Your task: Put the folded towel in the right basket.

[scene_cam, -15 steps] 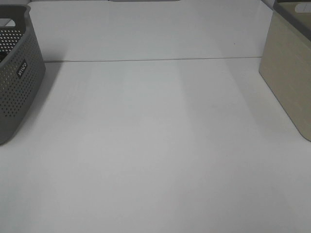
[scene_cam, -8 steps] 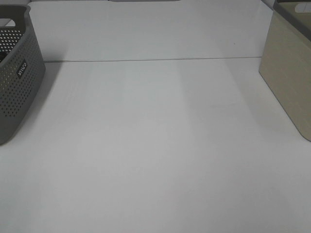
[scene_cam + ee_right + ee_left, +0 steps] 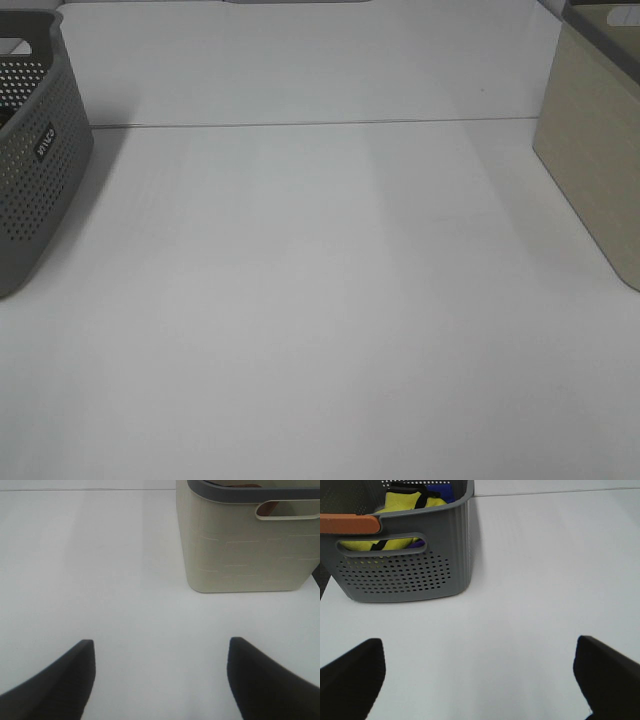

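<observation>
White surface (image 3: pixel 320 300) stretches wide; beige right basket (image 3: pixel 595 150) far right, grey perforated basket (image 3: pixel 35 150) far left holding yellow cloth (image 3: pixel 402 502). My left claw (image 3: pixel 480 680) and right claw (image 3: pixel 160 680) hover spread, empty. Folded towel: can't spot it.

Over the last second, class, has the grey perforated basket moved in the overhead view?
No. The grey perforated basket sits at the same spot against the table seam line and the view's left edge; its label lines up as before.
</observation>
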### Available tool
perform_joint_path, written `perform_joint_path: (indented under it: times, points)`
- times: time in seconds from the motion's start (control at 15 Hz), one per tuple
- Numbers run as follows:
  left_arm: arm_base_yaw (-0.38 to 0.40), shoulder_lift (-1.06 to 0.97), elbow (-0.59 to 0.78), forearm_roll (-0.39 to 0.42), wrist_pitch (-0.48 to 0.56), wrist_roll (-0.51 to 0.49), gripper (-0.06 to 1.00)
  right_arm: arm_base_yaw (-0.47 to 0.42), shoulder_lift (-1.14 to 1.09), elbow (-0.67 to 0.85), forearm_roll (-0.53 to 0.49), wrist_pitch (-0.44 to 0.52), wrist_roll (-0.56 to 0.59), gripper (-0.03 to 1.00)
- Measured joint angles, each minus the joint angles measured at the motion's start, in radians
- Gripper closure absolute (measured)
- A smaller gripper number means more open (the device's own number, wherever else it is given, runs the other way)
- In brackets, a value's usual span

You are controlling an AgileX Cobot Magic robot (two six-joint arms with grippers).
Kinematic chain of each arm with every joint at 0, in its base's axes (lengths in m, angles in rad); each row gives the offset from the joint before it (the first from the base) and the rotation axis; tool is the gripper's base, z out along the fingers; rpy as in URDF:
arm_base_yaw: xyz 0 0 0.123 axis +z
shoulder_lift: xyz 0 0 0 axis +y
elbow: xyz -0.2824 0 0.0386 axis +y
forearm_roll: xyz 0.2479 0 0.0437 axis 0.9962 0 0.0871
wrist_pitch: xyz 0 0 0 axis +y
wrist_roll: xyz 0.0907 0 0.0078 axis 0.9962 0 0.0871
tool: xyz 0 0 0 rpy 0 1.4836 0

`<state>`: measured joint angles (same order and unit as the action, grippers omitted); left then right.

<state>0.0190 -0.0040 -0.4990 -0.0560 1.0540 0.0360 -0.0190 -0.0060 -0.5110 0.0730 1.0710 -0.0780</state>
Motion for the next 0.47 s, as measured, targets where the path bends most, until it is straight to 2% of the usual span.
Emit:
perform_joint_path:
  times: [0.47]
  points:
    - [0.0, 0.0, 0.0, 0.0, 0.0, 0.0, -0.03, 0.0, 0.0, 0.0, 0.0, -0.002, 0.0, 0.26]
